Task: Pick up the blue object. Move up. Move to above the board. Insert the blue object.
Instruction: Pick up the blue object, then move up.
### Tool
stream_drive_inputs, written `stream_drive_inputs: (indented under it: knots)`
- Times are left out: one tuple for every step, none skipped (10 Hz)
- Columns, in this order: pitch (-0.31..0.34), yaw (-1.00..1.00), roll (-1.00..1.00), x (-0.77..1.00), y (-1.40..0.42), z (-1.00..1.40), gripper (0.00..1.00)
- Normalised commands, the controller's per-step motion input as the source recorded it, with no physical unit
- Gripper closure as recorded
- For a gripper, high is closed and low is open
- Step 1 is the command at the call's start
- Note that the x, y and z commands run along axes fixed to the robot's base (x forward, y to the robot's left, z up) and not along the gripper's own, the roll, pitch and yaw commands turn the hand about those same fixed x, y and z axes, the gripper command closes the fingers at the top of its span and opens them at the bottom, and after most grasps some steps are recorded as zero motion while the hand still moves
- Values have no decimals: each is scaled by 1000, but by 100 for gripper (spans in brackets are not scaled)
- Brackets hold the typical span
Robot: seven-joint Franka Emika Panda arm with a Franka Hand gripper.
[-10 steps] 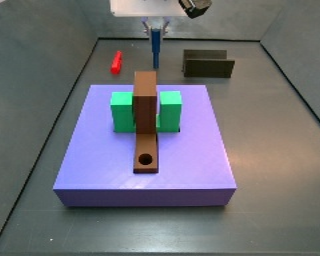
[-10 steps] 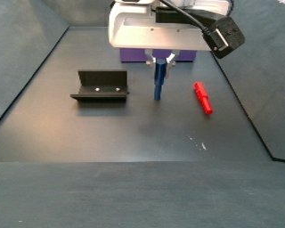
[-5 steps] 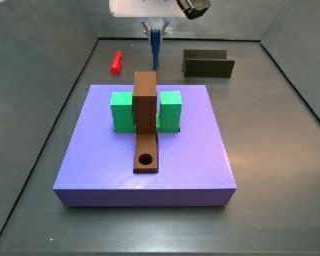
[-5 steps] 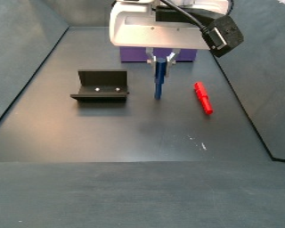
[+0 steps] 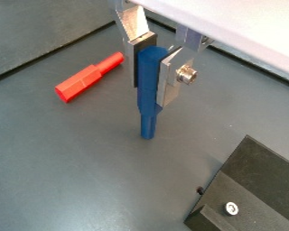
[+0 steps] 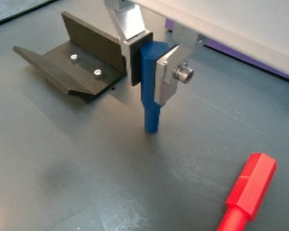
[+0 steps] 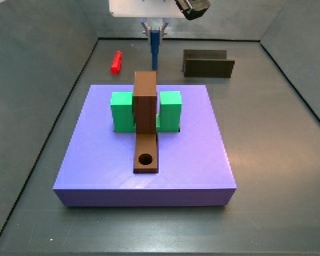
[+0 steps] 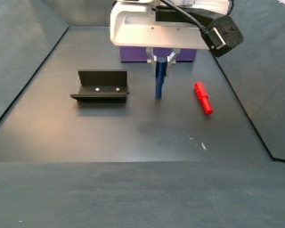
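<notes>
Here, the Panda's parallel-jaw gripper [image 5: 158, 60] is clamped on the upper part of the thin, straight, bright blue peg [image 5: 148, 95], which stands upright between the flat silver finger plates in both wrist views; its lower end points at the dark grey floor, though whether the tip touches or hangs just clear cannot be told; in a side view the gripper [image 8: 164, 59] and blue peg [image 8: 159, 80] sit at the far end of the workspace, between the dark L-shaped fixture [image 8: 100, 86] and the small red stick [image 8: 202, 97], both lying apart from the peg.

The grasp looks made, so the pick-up step is judged largely done; the lift, if begun at all, is slight, since the peg is low over the floor; the transfer and the insertion are left.

In a side view the long, narrow brown plank board [image 7: 147, 120] lies along the large purple slab [image 7: 190, 170], crossing the green block [image 7: 124, 112], with its round hole [image 7: 147, 160] at the end farthest from the gripper [image 7: 153, 26]; the hole is empty; the blue peg [image 7: 155, 45] is well apart from the board, beyond the slab's far edge, so the carry must clear the block before the peg can descend.
</notes>
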Motion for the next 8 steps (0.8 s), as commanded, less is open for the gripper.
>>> stream_drive_inputs:
  knots:
    - [0,0,0,0,0,0,100]
    - [0,0,0,0,0,0,100]
    - [0,0,0,0,0,0,100]
    - [0,0,0,0,0,0,100]
    - [0,0,0,0,0,0,100]
    - [0,0,0,0,0,833,100]
    - [22,-59,17,58,89,742,100]
    - [74,-62,22,46,75,512,100]
